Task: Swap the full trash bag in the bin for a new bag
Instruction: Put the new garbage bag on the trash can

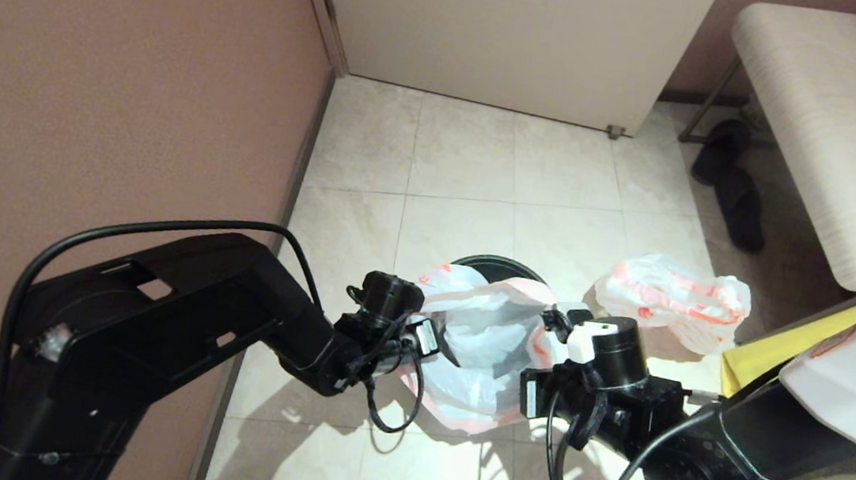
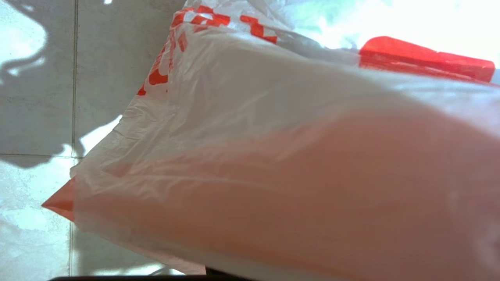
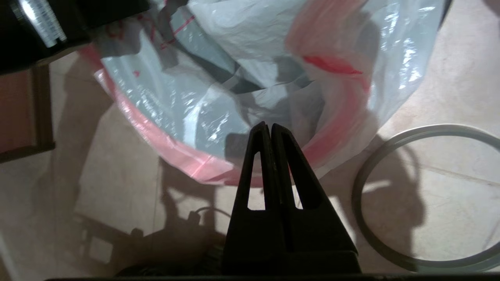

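Note:
The new bag [image 1: 480,349] is open, held by my left gripper alone, its orange-pink band running round the mouth. My left gripper [image 1: 429,339] holds the left side of the mouth. In the left wrist view the bag [image 2: 250,117] covers that gripper's fingers. My right gripper [image 3: 269,127] is shut on nothing, above the bag [image 3: 218,97]. Behind the bag, the black bin [image 1: 501,265] shows only its far rim. The full trash bag [image 1: 668,297] lies bunched on the floor to the right. The grey hoop rim [image 3: 356,199] lies flat on the tiles beside the right gripper.
A yellow fabric bag [image 1: 774,348] sits at the right, behind my right arm. A pale bench [image 1: 829,131] stands at the far right with black slippers [image 1: 728,184] beneath it. The brown wall [image 1: 95,78] runs close along the left, and a door [image 1: 513,34] stands ahead.

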Available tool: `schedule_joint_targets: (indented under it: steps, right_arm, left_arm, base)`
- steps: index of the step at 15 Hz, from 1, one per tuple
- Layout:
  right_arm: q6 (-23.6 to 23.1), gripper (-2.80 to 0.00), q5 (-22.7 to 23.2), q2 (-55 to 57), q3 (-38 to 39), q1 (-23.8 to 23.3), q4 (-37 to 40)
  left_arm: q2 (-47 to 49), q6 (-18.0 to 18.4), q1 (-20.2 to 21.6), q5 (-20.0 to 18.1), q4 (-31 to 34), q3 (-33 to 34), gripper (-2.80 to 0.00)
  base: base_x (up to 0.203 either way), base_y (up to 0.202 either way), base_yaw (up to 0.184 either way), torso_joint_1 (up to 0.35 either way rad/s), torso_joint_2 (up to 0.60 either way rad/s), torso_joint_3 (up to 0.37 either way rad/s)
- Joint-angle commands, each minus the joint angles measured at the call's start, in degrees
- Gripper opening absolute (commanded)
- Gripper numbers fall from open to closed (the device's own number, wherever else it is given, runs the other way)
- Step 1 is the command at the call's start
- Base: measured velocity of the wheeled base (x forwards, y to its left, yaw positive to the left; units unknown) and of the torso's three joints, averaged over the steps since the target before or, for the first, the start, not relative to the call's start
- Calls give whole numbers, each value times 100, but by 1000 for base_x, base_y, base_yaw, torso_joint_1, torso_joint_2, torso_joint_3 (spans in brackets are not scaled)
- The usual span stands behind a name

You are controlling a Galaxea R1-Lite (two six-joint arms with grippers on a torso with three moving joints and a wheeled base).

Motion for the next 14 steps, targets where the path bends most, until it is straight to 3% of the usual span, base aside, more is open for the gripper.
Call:
schedule_joint_targets:
  steps: [1,4,7,10,12,14]
  right_arm:
    - [-66,-280,412,-185,251,42,-11]
    - [-450,-280,743,171,248,-93,-21]
    - [-957,-280,692,872,-338,-166,-26]
    - [-1691,-280,-36,1196,-1004,-179,-24]
    - [-2305,-280,-793,1202,-1039,-137,-26]
    - [-2628,-280,-1233,1007,-846,-137,14]
  left_arm:
    - [10,-22,0,-3,-27,0,-280]
    - [-9,-22,0,-29,-125,63,-280]
    - [-34,-22,-10,-118,-193,123,-280]
    - [-8,-21,-16,-118,-202,123,-280]
    - [-3,-19,-13,-113,-235,123,-280]
    - [19,-22,9,-109,-343,125,-280]
  base:
    - [0,0,0,0,0,0]
    - [0,0,0,0,0,0]
    - [0,0,0,0,0,0]
    - [0,0,0,0,0,0]
    - [0,0,0,0,0,0]
    - [0,0,0,0,0,0]
